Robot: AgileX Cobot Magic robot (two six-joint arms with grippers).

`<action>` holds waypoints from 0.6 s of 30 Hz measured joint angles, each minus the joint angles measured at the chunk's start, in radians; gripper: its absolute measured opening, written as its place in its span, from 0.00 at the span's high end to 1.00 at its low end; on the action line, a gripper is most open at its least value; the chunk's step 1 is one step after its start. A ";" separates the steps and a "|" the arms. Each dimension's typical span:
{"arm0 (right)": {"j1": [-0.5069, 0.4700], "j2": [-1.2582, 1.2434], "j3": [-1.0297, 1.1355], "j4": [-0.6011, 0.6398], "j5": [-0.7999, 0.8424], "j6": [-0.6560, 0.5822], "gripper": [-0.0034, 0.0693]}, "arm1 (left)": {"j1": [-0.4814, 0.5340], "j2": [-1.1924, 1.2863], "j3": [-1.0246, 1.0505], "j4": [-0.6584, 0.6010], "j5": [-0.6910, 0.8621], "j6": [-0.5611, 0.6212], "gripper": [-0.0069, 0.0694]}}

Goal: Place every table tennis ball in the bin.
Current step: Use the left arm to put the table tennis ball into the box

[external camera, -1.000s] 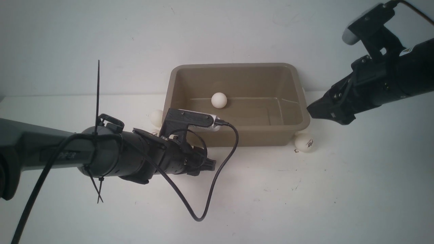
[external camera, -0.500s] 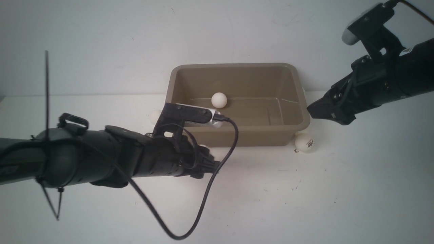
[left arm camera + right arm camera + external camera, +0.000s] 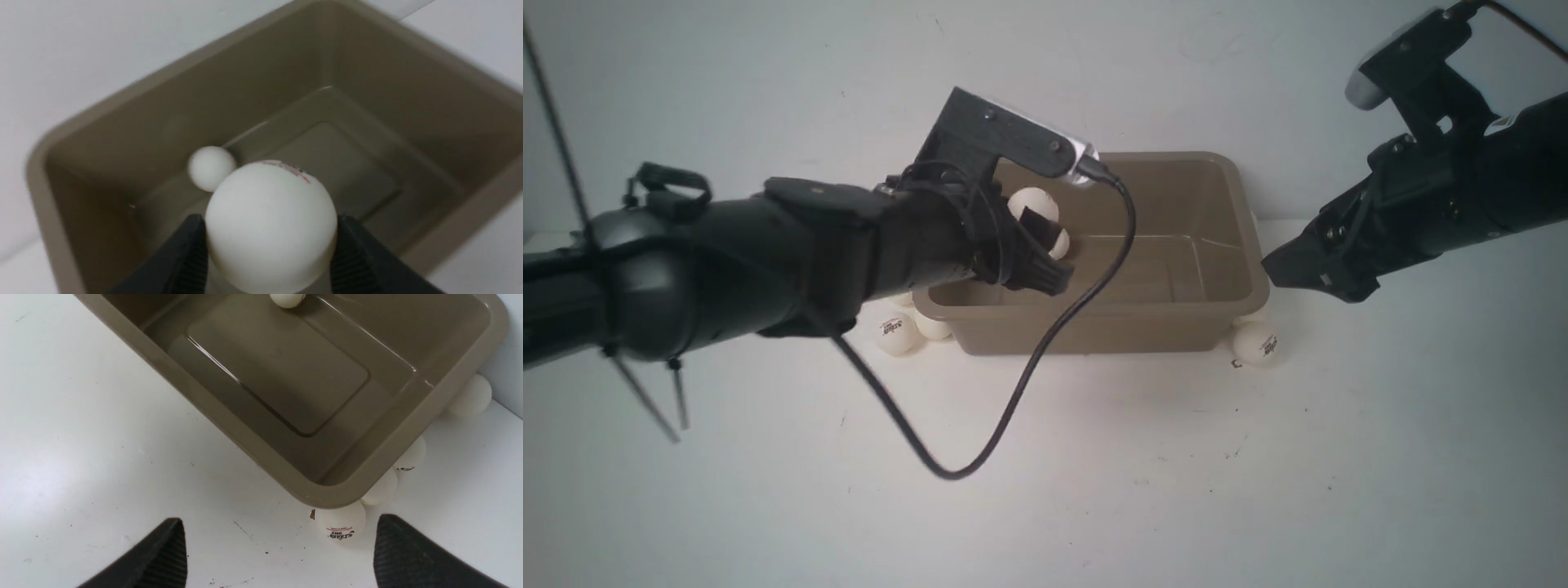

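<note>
Our left gripper (image 3: 269, 245) clamps one table tennis ball (image 3: 269, 220) above the left end of the bin (image 3: 1094, 335), where a second ball (image 3: 210, 167) lies by the far wall. Our right gripper (image 3: 280, 555) hangs with jaws wide beside the bin's right end, near a printed ball (image 3: 341, 522) that touches the bin's near right corner on the table (image 3: 1176, 490).

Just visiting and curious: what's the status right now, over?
Left jaws shut on a ball over the bin. Right jaws open, empty, beside it. One ball inside, others on the table outside. Nothing blocking the drop.
</note>
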 joint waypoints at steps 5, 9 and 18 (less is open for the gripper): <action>0.000 0.000 0.000 0.000 -0.012 0.000 0.19 | 0.000 0.141 -0.083 -0.010 -0.011 0.123 0.46; 0.000 0.000 0.000 0.000 -0.021 0.001 0.19 | 0.000 0.194 -0.114 -0.016 -0.015 0.155 0.41; 0.000 0.000 0.000 0.000 -0.021 0.002 0.19 | 0.000 0.134 -0.126 -0.156 -0.137 0.173 0.22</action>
